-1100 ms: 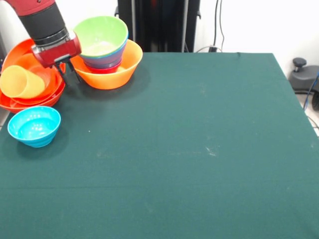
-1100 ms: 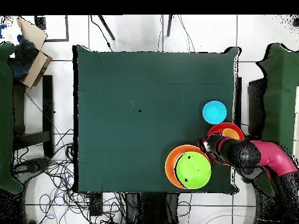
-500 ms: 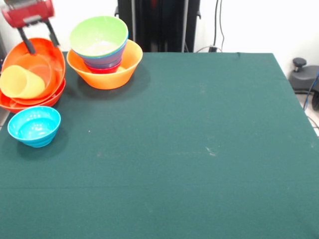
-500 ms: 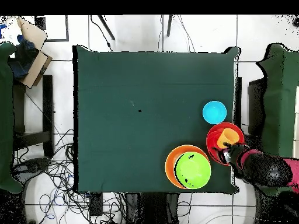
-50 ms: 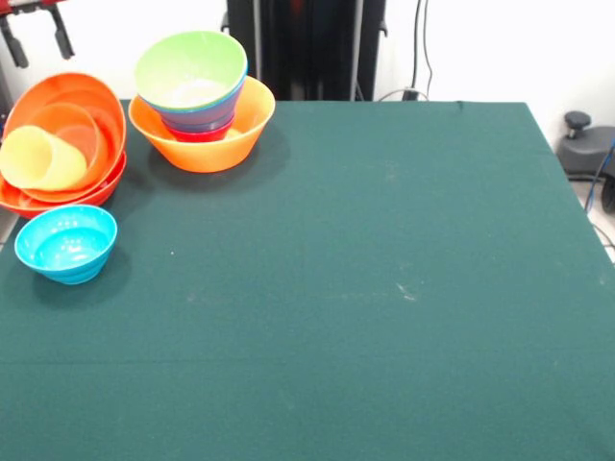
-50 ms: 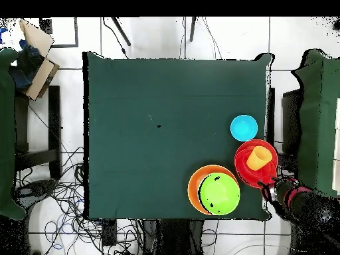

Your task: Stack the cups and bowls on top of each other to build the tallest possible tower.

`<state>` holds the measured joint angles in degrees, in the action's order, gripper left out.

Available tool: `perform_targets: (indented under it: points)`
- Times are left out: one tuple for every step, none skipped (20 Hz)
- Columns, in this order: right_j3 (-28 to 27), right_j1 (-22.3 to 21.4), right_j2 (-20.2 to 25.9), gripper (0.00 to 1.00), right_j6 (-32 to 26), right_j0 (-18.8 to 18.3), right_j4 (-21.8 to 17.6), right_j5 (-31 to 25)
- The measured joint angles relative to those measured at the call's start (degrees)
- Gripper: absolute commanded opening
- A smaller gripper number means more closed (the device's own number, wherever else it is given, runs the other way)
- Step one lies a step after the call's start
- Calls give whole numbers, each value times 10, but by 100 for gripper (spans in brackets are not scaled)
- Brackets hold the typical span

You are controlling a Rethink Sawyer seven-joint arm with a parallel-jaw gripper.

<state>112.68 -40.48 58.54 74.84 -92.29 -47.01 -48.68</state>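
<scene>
The claw (image 5: 36, 36) shows only as two dark fingertips at the top of the front view, spread apart and holding nothing; it hangs above the table (image 5: 365, 288) corner where the bowls are gathered, clear of all of them; in the overhead view it sits just off the table edge beside the red-orange bowls (image 6: 272, 188).

The tower (image 5: 202, 110) stands near that same corner, against the table edge; its lowest piece is the large light-orange bowl (image 5: 240, 130); nested in it are a red bowl, of which only a sliver shows, then a blue bowl (image 5: 207, 113), and a lime green bowl (image 5: 190, 69) on top, upright and open side up.

Just beside the tower, at the very corner, at least three red-orange bowls (image 5: 67, 182) lie nested, the upper ones tilted; the pale-yellow tumbler (image 5: 40, 158) lies on its side inside them, resting on the inner bowl.

The cyan bowl (image 5: 65, 242) stands alone and upright on the green table cloth, just beside the red-orange bowls along the same side edge, apart from the tower; the rest of the table carries nothing else.
</scene>
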Motion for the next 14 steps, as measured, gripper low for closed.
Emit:
perform_targets:
  points:
    - [0, 2, -4, 100, 0, 0, -8, 0]
    - [1, 8, -11, 100, 0, 1, -24, 0]
    - [2, 14, -16, 100, 0, 1, -37, 0]
    - [2, 19, -21, 100, 0, 1, -46, 0]
    - [3, 25, -25, 100, 0, 1, -55, 0]
    - [3, 28, -28, 100, 0, 1, -60, 0]
    - [3, 36, -32, 100, 0, 2, -71, 0]
    - [3, 44, -37, 100, 0, 3, -80, 0]
    - [3, 51, -42, 100, 0, 4, -89, 0]
    - [4, 55, -45, 100, 0, 5, -94, 0]
    - [4, 58, -47, 100, 0, 6, -98, 0]
    - [5, 65, -51, 100, 0, 7, -105, 0]
    - [5, 68, -53, 100, 0, 8, -108, 0]
    - [6, 73, -56, 100, 0, 10, -114, 0]
